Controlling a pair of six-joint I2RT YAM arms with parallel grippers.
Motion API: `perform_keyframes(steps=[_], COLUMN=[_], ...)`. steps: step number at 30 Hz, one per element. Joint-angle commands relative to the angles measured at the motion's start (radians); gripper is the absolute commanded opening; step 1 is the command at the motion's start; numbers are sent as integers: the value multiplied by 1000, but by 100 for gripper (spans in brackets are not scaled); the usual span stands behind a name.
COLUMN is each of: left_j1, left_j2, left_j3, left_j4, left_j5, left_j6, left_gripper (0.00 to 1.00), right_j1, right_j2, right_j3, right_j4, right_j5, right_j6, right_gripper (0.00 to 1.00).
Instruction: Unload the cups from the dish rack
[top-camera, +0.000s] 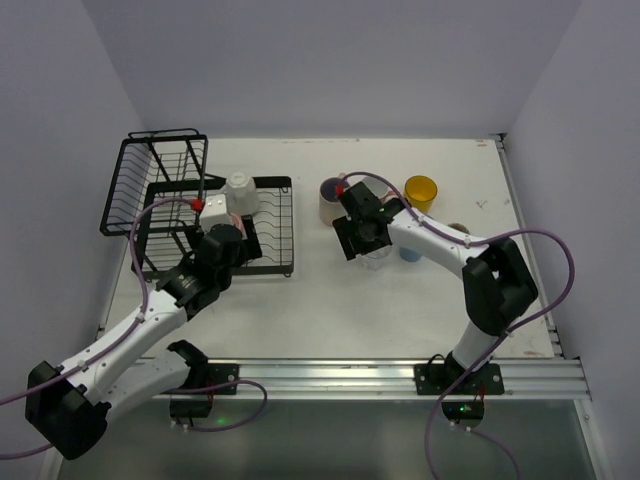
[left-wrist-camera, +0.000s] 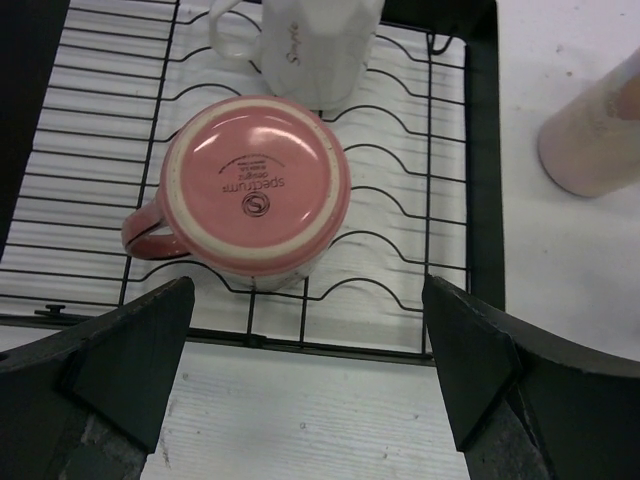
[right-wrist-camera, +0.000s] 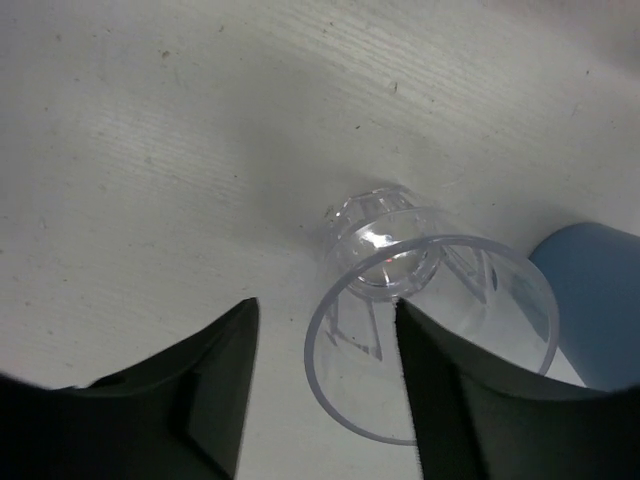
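Tabletop (right-wrist-camera: 150, 140), clear cup (right-wrist-camera: 385, 250) (rim up)

I read "spectrum" printed on the upturned base of the pink mug (left-wrist-camera: 255, 190), above a round logo; the smaller lines are illegible. The white mug (left-wrist-camera: 320, 45) just beyond it bears a script word I can't make out.

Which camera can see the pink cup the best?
The left wrist camera. The pink cup fills the middle, upside down on the dish rack, with its bottom facing us and its handle showing. From the top camera only a pink sliver peeks out beside the left arm. The right wrist camera doesn't show it.
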Motion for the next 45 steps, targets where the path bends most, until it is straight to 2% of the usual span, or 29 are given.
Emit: perform_keyframes(steps=[1,4,5,8,15,19,20,30,42,45], left_j1=[-9,-9,-9,-9,-4,34,42,99,129,129], left_j2=[-7,-7,-8,-1,103,198,208,310,453,475], left_j3=[-68,-104,-110,-141,-170,-167,-170,-202,-185,-196], left_j4=[80,105,112,152,292,336,398,661,793,844], left_j5=[-143,-172,-192,-229,-312,-314,-309,-333,-343,-329], left_j6=[-97,-160,-177,-220,-249,-257,-253,-93,-9,16], left_gripper=[100,100,100,100,100,100,100,100,100,85], right_j1=[1,1,-1,-1,1,4,2,14,24,24], right_j2=[-88,-140,-155,-215,-319,-361,-370,-414,-465,-479], right_j3=[1,-18,-22,-41,-68,-84,-87,-143,-197,-212], right_j4=[40,60,66,83,117,124,129,187,242,259], right_j5=[-31,-54,-60,-91,-164,-175,-203,-275,-324,-333], right_j6=[-15,-17,-17,-22,-25,-28,-26,-5,14,24], right_gripper=[69,83,91,99,99,99,99,99,99,99])
